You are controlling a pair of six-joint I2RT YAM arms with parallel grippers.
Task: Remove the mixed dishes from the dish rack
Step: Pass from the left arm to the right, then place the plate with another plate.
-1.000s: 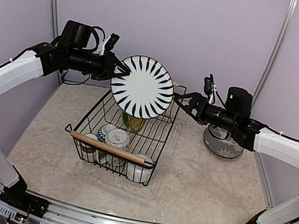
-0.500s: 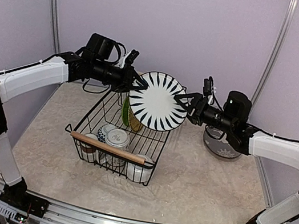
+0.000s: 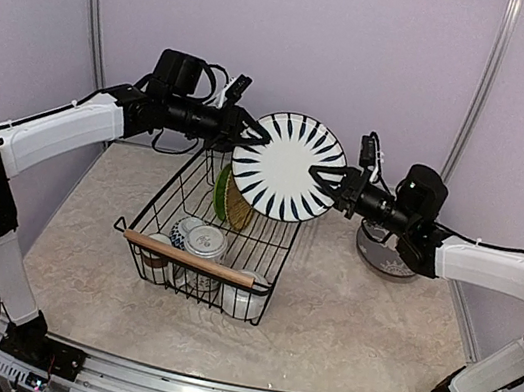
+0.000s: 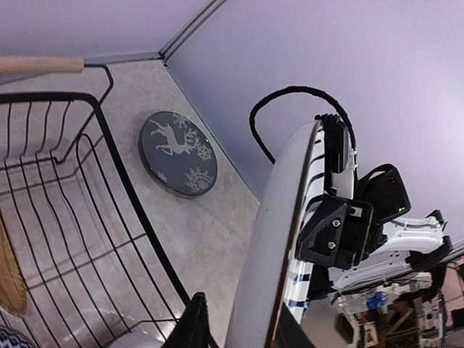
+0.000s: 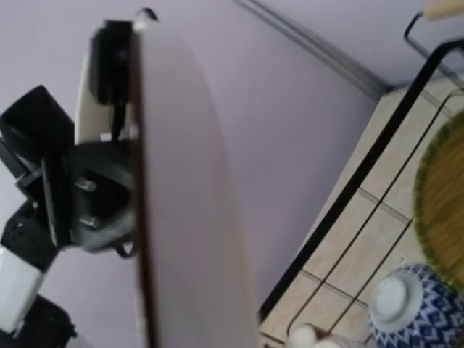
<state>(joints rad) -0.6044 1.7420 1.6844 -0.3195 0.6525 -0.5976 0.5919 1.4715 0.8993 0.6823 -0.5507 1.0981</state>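
Sitting in the near end of the dish rack (image 3: 169,202), behind its wooden handle (image 3: 188,257), the white patterned bowl (image 3: 205,241) waits its turn; farther back the lime green plate (image 3: 222,195) stands on edge; above the rack's far right corner the striped plate (image 3: 288,165) hangs upright in mid-air, the left claw (image 3: 253,134) pinching its left rim while the right claw (image 3: 330,182) straddles the opposite rim, though I cannot tell whether it has clamped; this looks like a handover, probably so the plate can join the grey plate (image 3: 392,265) lying on the desk (image 3: 341,322) right of the rack.
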